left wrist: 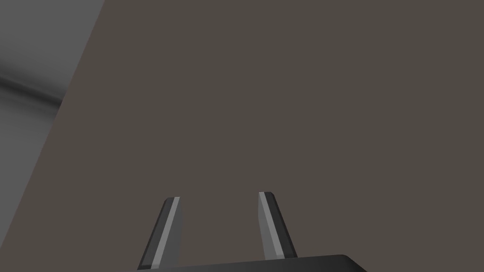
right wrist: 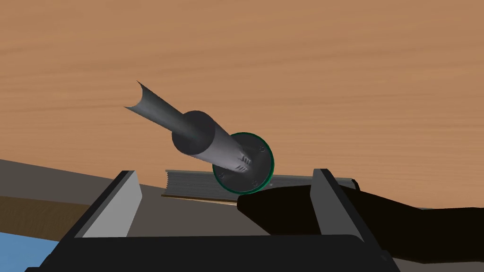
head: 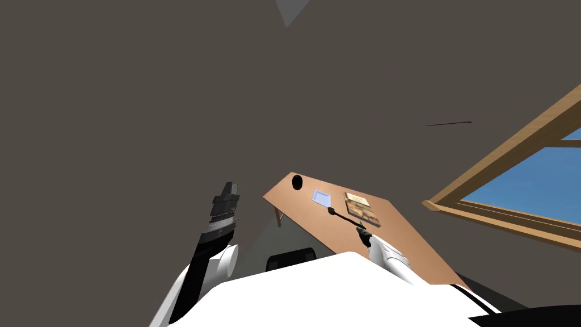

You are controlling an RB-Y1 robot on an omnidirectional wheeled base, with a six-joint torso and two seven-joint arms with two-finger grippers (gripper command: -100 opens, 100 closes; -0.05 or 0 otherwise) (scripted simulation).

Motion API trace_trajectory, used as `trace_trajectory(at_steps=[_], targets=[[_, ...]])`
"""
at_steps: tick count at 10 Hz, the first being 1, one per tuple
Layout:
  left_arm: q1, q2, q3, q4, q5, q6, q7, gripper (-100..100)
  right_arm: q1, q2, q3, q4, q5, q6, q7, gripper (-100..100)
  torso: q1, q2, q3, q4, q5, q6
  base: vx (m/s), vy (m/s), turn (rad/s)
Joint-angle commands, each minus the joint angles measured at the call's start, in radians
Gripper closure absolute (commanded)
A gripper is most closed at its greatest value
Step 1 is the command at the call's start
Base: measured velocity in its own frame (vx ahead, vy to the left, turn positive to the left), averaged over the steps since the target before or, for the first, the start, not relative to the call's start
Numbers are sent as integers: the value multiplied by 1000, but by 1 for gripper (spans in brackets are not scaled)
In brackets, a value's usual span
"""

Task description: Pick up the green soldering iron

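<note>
The right gripper point(right wrist: 224, 172) has its fingers spread wide. The green-rimmed soldering iron point(right wrist: 215, 141) sits between them, unpinched, above the wooden table point(head: 408, 238), just right of centre in the head view's lower half. The left gripper point(left wrist: 220, 226), lower left there, is also spread.

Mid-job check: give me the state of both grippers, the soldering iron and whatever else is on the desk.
Left gripper: open, empty, away from the desk.
Right gripper: open, over the desk.
Soldering iron: just ahead of the right gripper's fingers, not clamped, tip pointing back toward the wrist.
Book: closed, flat on the desk.
Pale sheet: flat on the desk.
</note>
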Motion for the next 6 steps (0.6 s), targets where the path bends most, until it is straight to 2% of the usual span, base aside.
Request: trace_trajectory(at_steps=[1, 2, 4, 6], targets=[[0, 0, 0, 0, 0, 0, 0, 0, 50, 1, 39, -50, -19, 8, -17, -100, 0, 0, 0, 0, 0, 0, 101, -29, -127], [0, 0, 0, 0, 0, 0, 0, 0, 51, 1, 39, -61, -19, 8, -17, -100, -1, -1, -1, 0, 0, 0, 85, -18, -34], [0, 0, 0, 0, 0, 0, 0, 0, 118, 1, 93, -136, -48, 20, -32, -100, 0, -1, 0, 0, 0, 0, 95, -10, -90], [0, 0, 0, 0, 0, 0, 0, 0, 114, 1, 91, -138, -52, 23, -27, -100, 0, -1, -1, 0, 0, -1, 54, -4, -15]])
